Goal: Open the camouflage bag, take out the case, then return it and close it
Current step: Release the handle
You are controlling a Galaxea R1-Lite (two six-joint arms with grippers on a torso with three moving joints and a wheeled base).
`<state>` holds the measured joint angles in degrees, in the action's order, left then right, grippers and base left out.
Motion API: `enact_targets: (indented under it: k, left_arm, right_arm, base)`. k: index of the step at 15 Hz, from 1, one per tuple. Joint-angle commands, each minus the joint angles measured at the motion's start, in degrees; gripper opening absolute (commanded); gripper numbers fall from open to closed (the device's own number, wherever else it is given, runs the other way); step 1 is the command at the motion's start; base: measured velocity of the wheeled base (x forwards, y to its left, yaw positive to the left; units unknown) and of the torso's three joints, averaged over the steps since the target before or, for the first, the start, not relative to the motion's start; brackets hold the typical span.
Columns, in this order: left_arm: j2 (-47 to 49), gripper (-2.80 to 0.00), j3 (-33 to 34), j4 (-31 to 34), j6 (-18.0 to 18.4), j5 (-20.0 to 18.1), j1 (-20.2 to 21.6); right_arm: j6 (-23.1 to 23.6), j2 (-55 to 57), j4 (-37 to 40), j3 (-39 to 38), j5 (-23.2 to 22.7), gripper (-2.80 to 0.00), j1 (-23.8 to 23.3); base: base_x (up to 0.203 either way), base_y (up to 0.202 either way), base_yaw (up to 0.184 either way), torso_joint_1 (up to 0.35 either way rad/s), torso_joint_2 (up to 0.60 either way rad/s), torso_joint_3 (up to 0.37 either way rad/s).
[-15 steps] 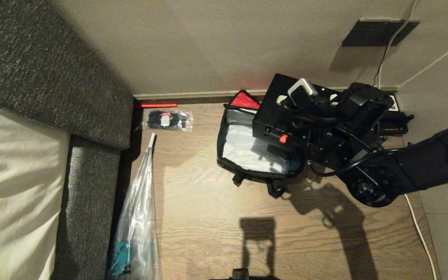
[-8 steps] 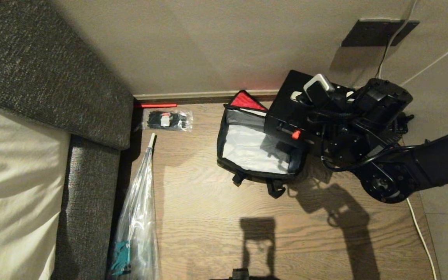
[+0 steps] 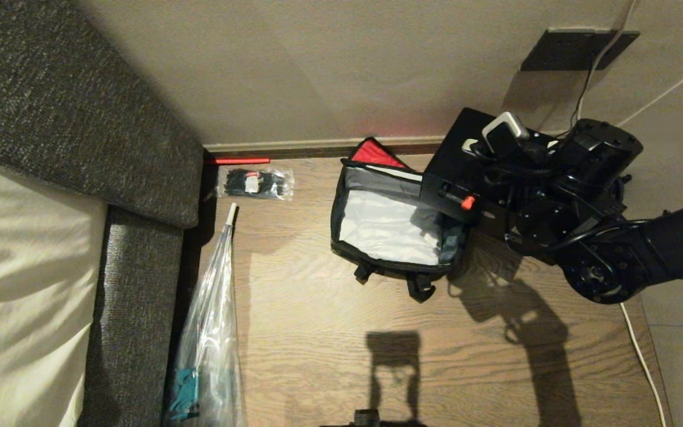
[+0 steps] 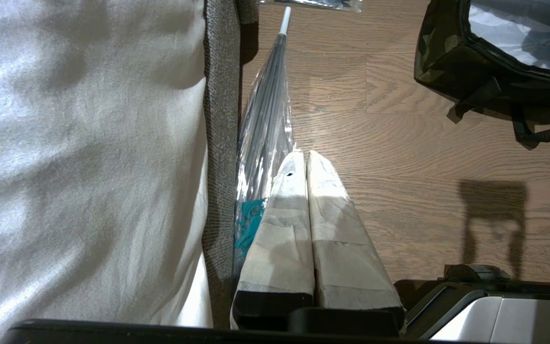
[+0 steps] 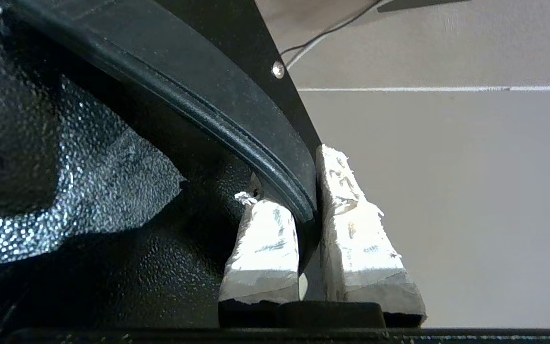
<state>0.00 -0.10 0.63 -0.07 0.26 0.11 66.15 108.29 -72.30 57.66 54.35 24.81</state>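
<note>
The camouflage bag (image 3: 390,268) lies open on the wood floor, its red lid lining (image 3: 374,154) folded back against the wall and its pale grey interior (image 3: 386,228) showing. The flat black case (image 3: 451,166) with a red spot (image 3: 467,202) hangs tilted above the bag's right end. My right gripper (image 5: 299,181) is shut on the case's raised rim (image 5: 237,110). The right wrist (image 3: 555,201) covers that grip in the head view. My left gripper (image 4: 302,155) is shut and holds nothing, parked high over the wrapped umbrella.
A grey sofa with a pale cushion (image 3: 140,178) fills the left. A plastic-wrapped umbrella (image 3: 211,320) lies along it. A clear packet of black items (image 3: 254,182) and a red stick (image 3: 236,160) lie by the wall. A white cable (image 3: 638,350) runs down the right.
My right arm has carried the case to the right and toward the wall, off the bag's opening. More of the grey interior now shows. The left arm has not moved.
</note>
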Motion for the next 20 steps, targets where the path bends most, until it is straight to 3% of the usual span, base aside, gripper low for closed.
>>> enact_targets:
  k: [1, 20]
  left_arm:
    - [0.00, -2.80, 0.01, -0.02, -0.01, 0.01, -0.02]
    - [0.00, -2.80, 0.01, -0.02, -0.01, 0.01, -0.02]
  right_arm:
    - [-0.08, -0.03, -0.45, -0.56, 0.32, -2.80, -0.67]
    - [-2.16, -0.01, -0.30, -1.24, -0.03, -2.80, -8.20]
  base:
    - [0.000, 0.000, 0.000, 0.000, 0.00, 0.000]
    - [0.000, 0.000, 0.000, 0.000, 0.00, 0.000]
